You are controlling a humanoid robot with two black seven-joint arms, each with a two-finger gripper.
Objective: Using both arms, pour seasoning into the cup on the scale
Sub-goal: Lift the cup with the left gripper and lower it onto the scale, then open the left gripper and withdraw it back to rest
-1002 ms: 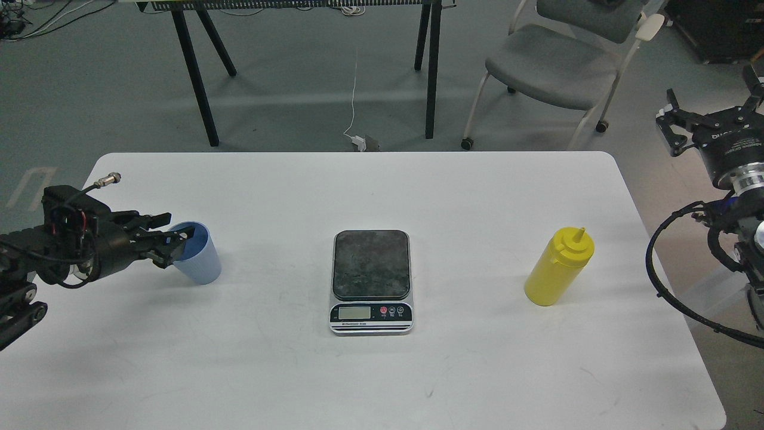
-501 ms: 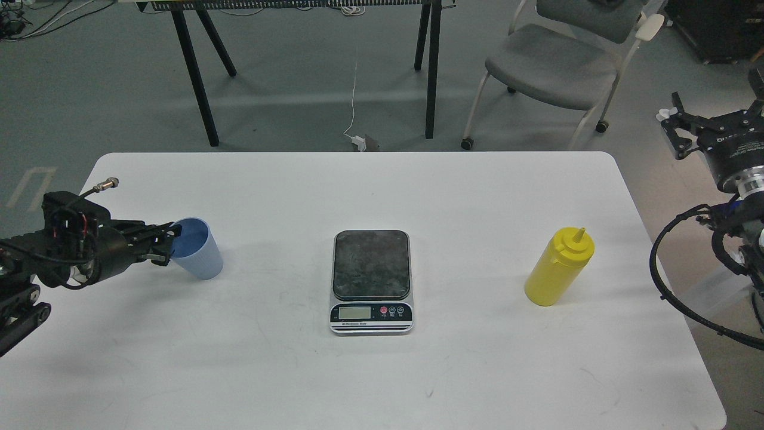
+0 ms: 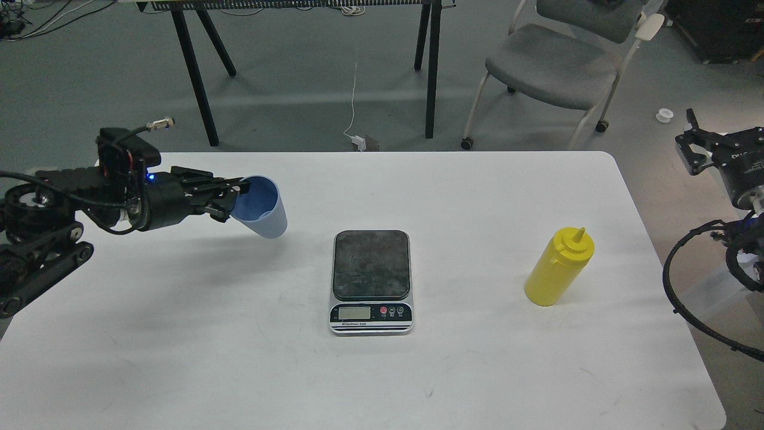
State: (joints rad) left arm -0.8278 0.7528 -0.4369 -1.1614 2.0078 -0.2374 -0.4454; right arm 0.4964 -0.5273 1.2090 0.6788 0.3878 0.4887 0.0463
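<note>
Above the left part of the table (image 3: 179, 358), nearer its far edge than its near one, the cup (image 3: 262, 210) hangs clear of the surface, tilted with its mouth toward the left gripper (image 3: 234, 197). That claw is closed on the cup's rim, one finger inside the mouth and the other against the outer wall. Right of the cup, at the table's middle, sits the scale (image 3: 370, 280) with its dark plate bare. Farther right, near the right edge, the seasoning (image 3: 559, 267) stands upright. Beyond that edge, off the table, the right gripper (image 3: 695, 143) hangs with fingers spread, holding nothing.
</note>
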